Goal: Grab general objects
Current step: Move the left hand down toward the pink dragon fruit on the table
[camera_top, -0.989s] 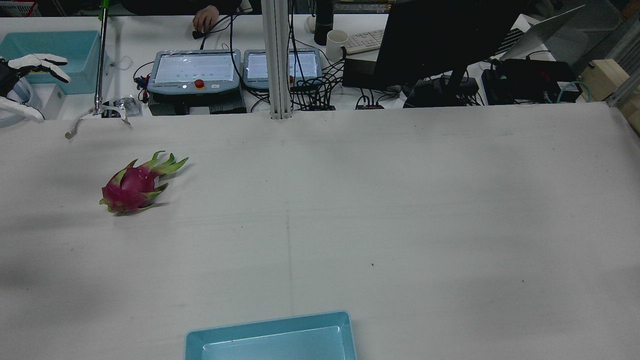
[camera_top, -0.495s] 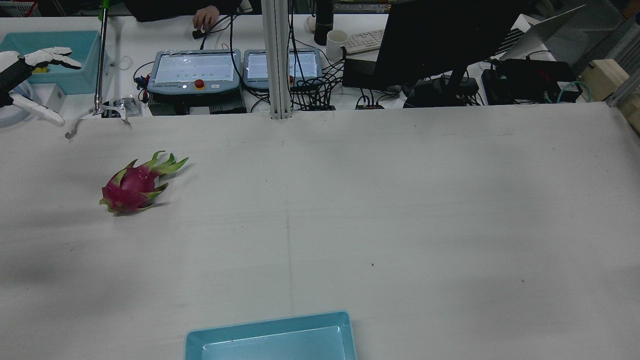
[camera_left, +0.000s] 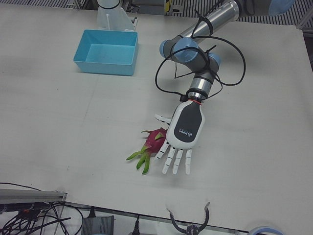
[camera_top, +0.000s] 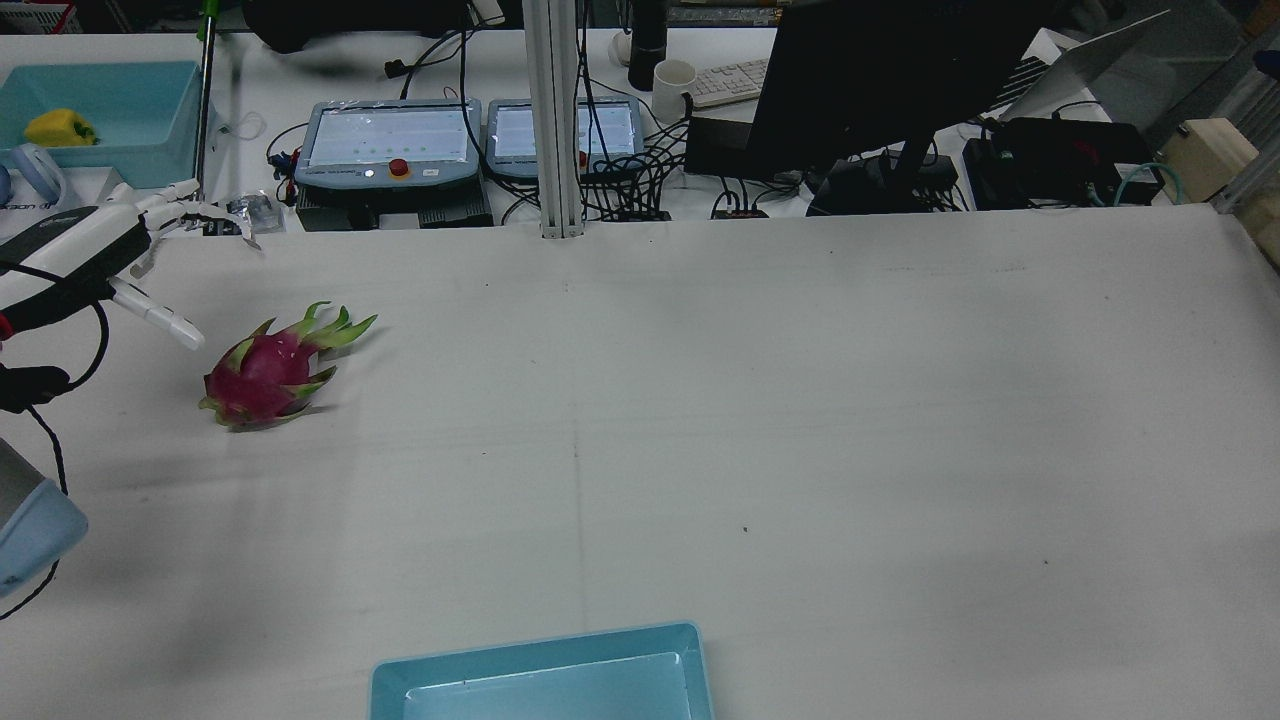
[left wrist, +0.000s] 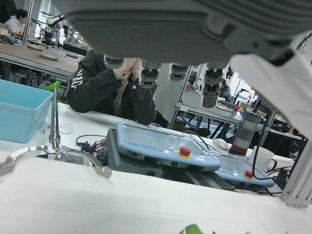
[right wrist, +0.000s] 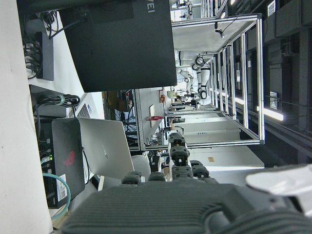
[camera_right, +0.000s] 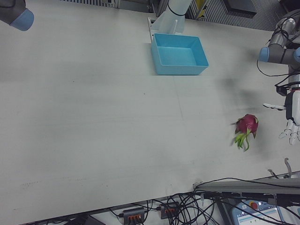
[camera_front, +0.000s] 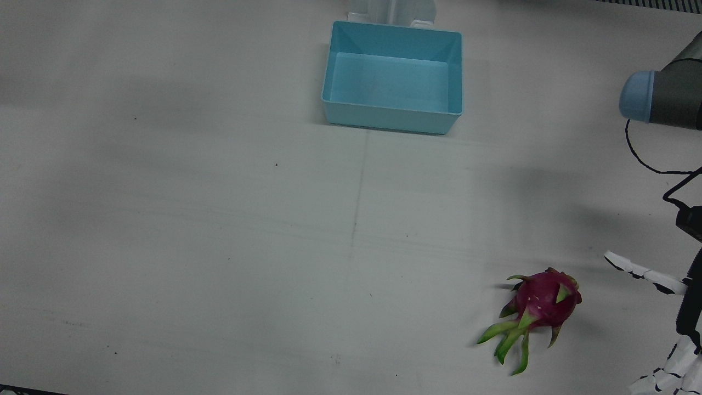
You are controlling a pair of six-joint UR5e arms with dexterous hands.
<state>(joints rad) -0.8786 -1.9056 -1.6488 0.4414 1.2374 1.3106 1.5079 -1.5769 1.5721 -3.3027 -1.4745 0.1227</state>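
A pink dragon fruit (camera_top: 262, 372) with green leaf tips lies on the white table at the robot's left; it also shows in the front view (camera_front: 543, 304), the left-front view (camera_left: 155, 140) and the right-front view (camera_right: 247, 125). My left hand (camera_left: 184, 133) hovers palm down just beside the fruit on its outer side, open, with fingers spread and holding nothing; the rear view (camera_top: 95, 255) shows it left of the fruit. A green leaf tip (left wrist: 194, 229) shows at the bottom of the left hand view. My right hand (right wrist: 170, 207) shows only in its own view, open and empty.
A light blue bin (camera_front: 390, 119) stands at the table's middle near the pedestals, also in the rear view (camera_top: 540, 655). Beyond the far edge are teach pendants (camera_top: 390, 140), a monitor (camera_top: 880, 80), cables, a grabber tool (camera_top: 203, 120) and a second blue bin (camera_top: 150, 140).
My left hand has moved from the far back-left edge down and inward to beside the dragon fruit. The fruit has not moved. The person's hand at the back has gone.
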